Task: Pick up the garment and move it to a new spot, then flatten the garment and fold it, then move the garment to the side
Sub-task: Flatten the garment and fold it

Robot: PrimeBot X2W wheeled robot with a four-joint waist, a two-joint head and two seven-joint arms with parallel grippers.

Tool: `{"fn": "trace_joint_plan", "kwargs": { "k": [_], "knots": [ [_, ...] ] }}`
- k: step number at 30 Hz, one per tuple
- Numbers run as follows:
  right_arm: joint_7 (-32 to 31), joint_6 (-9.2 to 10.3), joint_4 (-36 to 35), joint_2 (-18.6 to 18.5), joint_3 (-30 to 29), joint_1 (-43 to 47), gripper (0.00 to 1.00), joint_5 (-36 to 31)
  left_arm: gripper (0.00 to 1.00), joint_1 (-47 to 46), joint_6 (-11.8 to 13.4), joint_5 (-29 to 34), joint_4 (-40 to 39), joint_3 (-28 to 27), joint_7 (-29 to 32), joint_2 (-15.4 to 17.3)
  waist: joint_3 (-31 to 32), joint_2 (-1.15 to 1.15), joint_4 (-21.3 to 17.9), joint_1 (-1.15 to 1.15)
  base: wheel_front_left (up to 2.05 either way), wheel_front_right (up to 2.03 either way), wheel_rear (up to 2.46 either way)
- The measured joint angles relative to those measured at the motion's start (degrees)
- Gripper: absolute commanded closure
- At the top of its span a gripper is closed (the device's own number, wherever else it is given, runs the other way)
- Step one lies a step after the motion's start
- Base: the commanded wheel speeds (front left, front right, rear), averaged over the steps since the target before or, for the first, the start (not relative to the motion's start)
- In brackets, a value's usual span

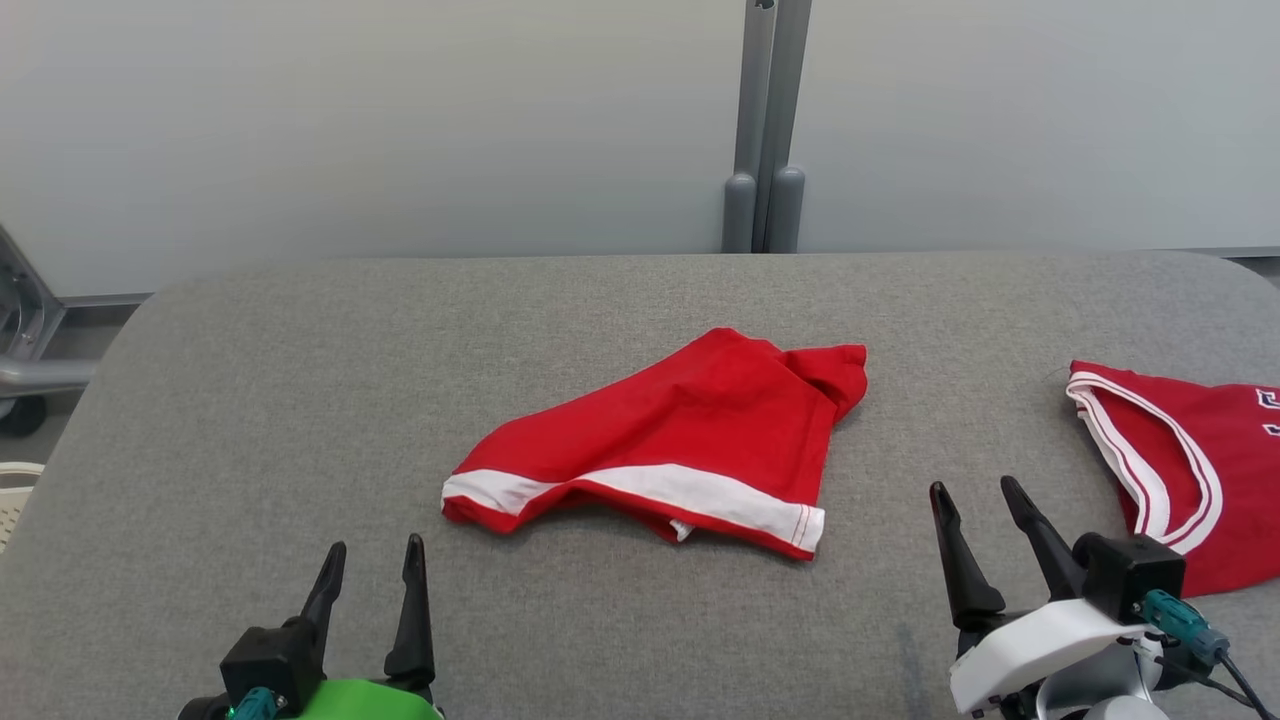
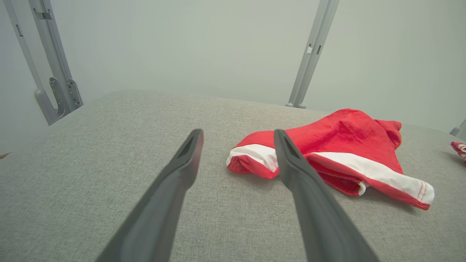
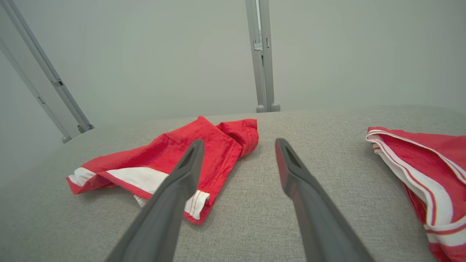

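Garment [image 1: 680, 440] mid-frame, long axis lower-left to upper-right; left gripper [image 1: 375, 545] looks nearer its lower-left end than right gripper [image 1: 973, 486], both spread, empty.

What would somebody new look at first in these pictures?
The crumpled red garment with a white band, lying in the middle of the grey table, grabs the eye first. A second garment, red with white-striped trim, lies at the right. Near the robot, the left gripper and right gripper hover open and empty.

Matt cloth garment [image 1: 690, 440]; coarse woven tabletop [image 1: 300, 400]
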State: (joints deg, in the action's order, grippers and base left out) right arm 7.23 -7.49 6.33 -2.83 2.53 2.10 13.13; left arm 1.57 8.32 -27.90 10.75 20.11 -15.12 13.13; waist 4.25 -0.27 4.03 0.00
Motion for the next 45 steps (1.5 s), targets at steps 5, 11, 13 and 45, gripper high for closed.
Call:
{"fn": "trace_joint_plan", "kwargs": {
  "k": [5, 11, 13, 45],
  "knots": [
    [0.16, 0.00, 0.40, 0.00, 0.41, -0.05, 0.00, 0.14, 0.00, 0.23, 0.01, 0.31, -0.56, -0.26, 0.00, 0.00, -0.24, 0.00, 0.03, 0.00, 0.00, 0.00, 0.00],
    [0.16, 0.00, 0.55, 0.00, 0.49, -0.10, 0.00, 0.12, 0.00, 0.32, 0.01, 0.36, -0.65, -0.55, 0.00, 0.00, -0.47, 0.00, 0.13, 0.00, 0.00, 0.00, 0.00],
    [0.16, 0.00, 0.58, -0.01, 0.74, -0.15, 0.00, 0.29, 0.00, 0.32, 0.01, 0.40, -0.64, -0.59, 0.00, 0.00, -0.57, 0.00, 0.22, 0.00, 0.00, 0.00, 0.00],
    [2.53, 0.00, 30.10, 0.03, 8.45, -14.65, 0.00, 15.53, 0.00, -2.20, 0.14, 1.23, -0.11, -1.18, 0.00, -0.75, -6.62, 0.00, 9.56, 0.00, 0.00, 0.00, 0.00]
  ]
}}
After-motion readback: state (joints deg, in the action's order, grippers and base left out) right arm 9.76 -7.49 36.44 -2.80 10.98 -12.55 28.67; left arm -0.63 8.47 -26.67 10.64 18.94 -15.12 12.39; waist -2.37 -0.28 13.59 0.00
